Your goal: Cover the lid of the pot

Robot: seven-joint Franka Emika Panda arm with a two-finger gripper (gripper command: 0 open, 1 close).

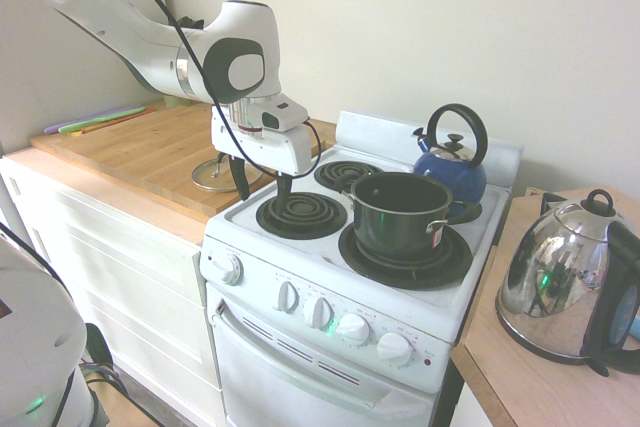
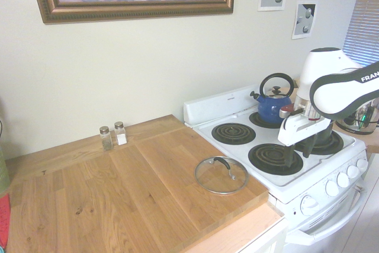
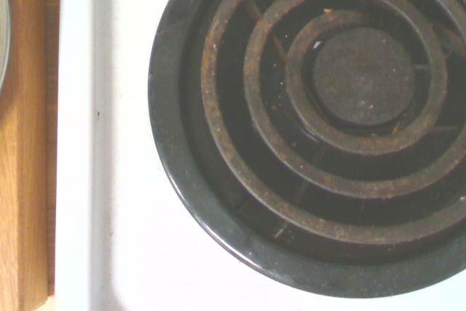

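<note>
White and wide-spread, my gripper (image 1: 264, 187) points down over a burner (image 1: 301, 214), between lid (image 1: 221, 175) and pot (image 1: 401, 215).

stove (image 1: 250, 292): pot (image 1: 400, 217), blue kettle (image 1: 452, 173) | wooden counter (image 2: 118, 199): glass lid (image 2: 221, 175), two shakers (image 2: 120, 133)

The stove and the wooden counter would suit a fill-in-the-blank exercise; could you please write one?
The lid, made of clear ____, lies on the wooden counter.
The pot sits on the stove without its ____.
The kettle behind the pot is ____.
The end effector holds ____.
Missing words: glass; lid; blue; nothing.
</note>
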